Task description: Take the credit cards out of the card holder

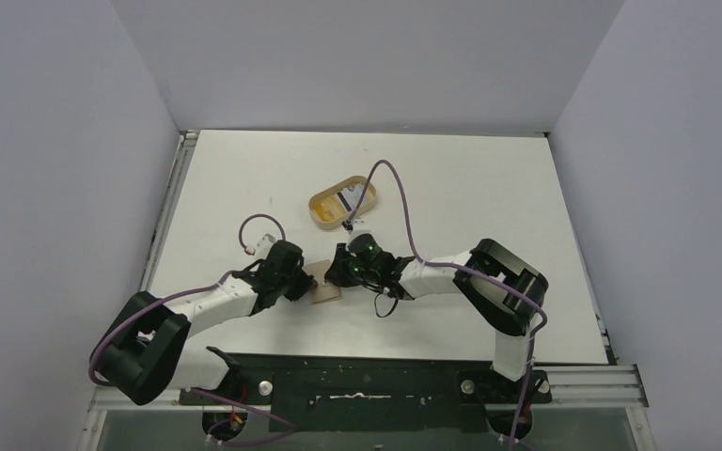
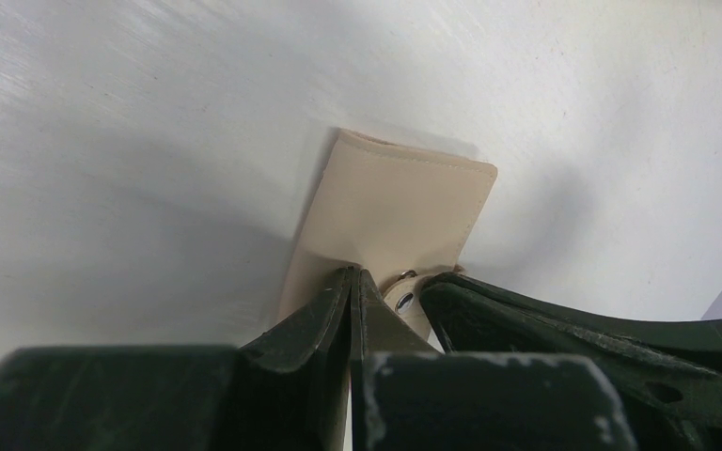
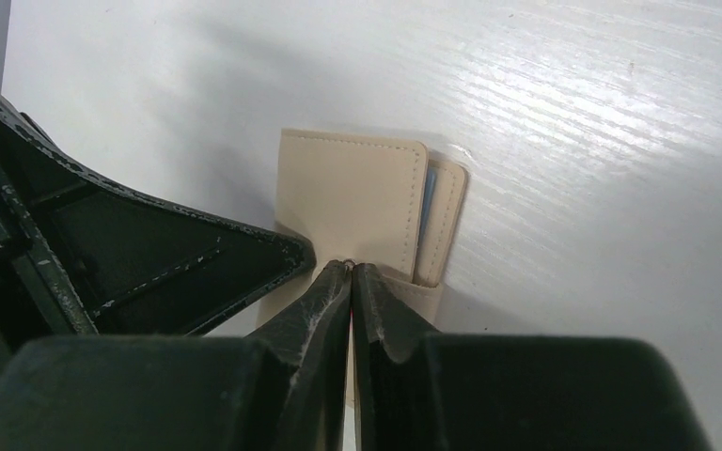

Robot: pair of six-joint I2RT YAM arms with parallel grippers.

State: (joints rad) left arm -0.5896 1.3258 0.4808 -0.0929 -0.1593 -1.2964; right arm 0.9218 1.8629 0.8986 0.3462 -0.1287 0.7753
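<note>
Tan card holder point(image 1: 322, 288): lies folded flat on the white table point(image 1: 470, 188), on the side near the arm bases and well short of the oval wooden tray point(image 1: 322, 215).
Credit cards: some already lie clear of the holder, in the tray. A light blue sliver shows between its layers in the right wrist view, but I cannot tell whether it is lining or card.
Left gripper point(image 2: 353, 278): closed to a thin pinch on the holder's left side, just beside the metal snap point(image 2: 404, 301).
Right gripper point(image 3: 351, 269): also pinched shut on the holder, apparently on the little tab.
Deciding relation: the holder sits directly between the two grippers, touching both, so neither arm is nearer. The fingertips almost meet about midway along it.
Long axis: it runs away from both sets of fingertips. Overhead it seems slightly tilted from near to far, though it is small there.
Which way it points: the layered open edges are on the right of the right wrist view.
Next move, as a judgement: pulling the pinches apart should unfold it.
</note>
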